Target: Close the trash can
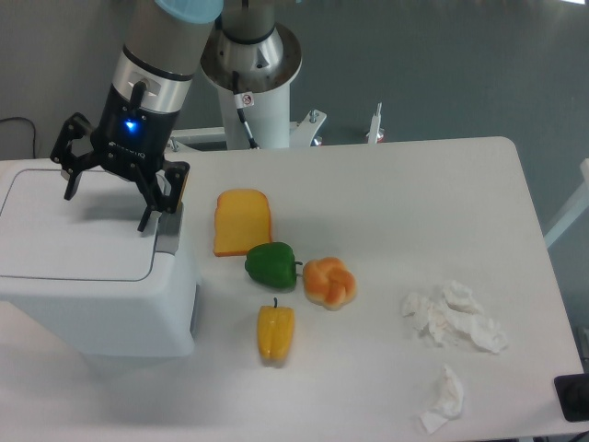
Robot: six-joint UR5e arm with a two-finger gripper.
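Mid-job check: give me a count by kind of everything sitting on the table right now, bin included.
Trash can: 1
Peppers, green and yellow: 2
Bread slice: 1
Bread roll: 1
Crumpled tissues, large and small: 2
Total: 7

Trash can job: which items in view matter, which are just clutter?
In play: trash can, lid flat; gripper, open above the lid.

Clutter: bread slice, green pepper, yellow pepper, bread roll, crumpled tissues, table.
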